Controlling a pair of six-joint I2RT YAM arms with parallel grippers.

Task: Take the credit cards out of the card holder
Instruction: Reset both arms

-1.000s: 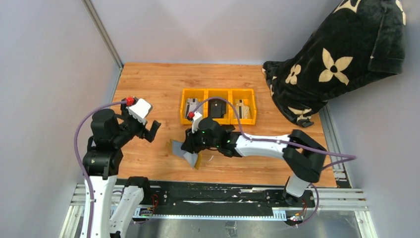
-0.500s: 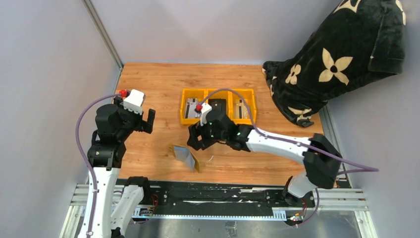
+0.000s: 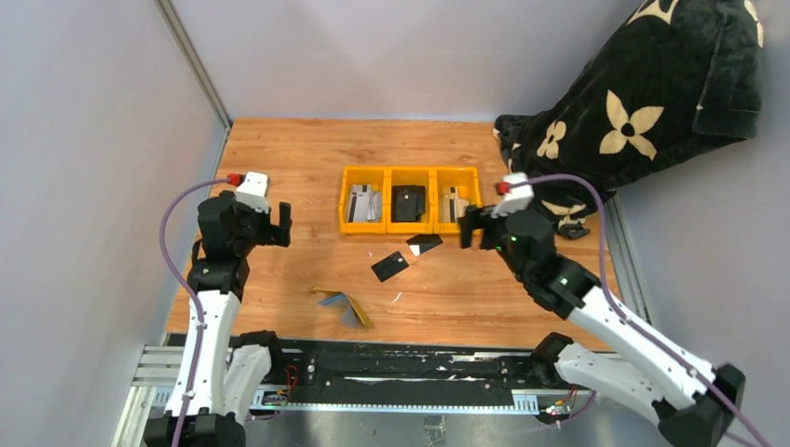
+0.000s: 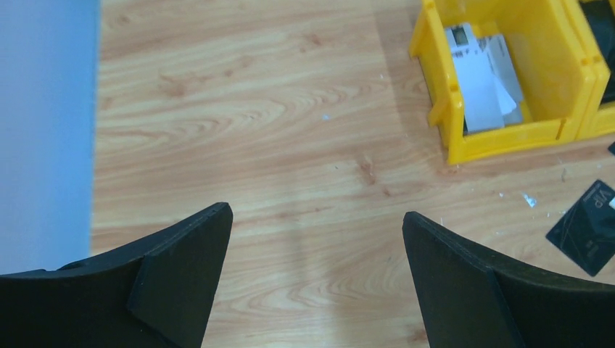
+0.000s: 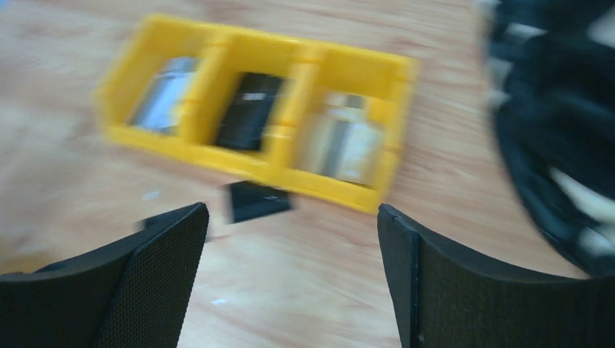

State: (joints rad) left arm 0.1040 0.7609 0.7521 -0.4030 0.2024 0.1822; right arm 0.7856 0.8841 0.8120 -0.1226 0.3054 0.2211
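The mustard-yellow card holder lies open near the table's front edge. Two black credit cards lie flat on the wood beyond it, one in the middle and one just before the bins. My right gripper hovers open and empty to the right of them. In its blurred wrist view both cards show ahead of the jaws. My left gripper is raised at the left, open and empty over bare wood, with a card at the far right edge of its view.
A row of three yellow bins holding small items stands behind the cards. A black blanket with cream flowers is heaped at the back right. Grey walls close the left and back sides.
My right gripper opened and swung away from the card holder to the right, uncovering both cards on the table. The card holder now lies flatter. My left arm drew back a little.
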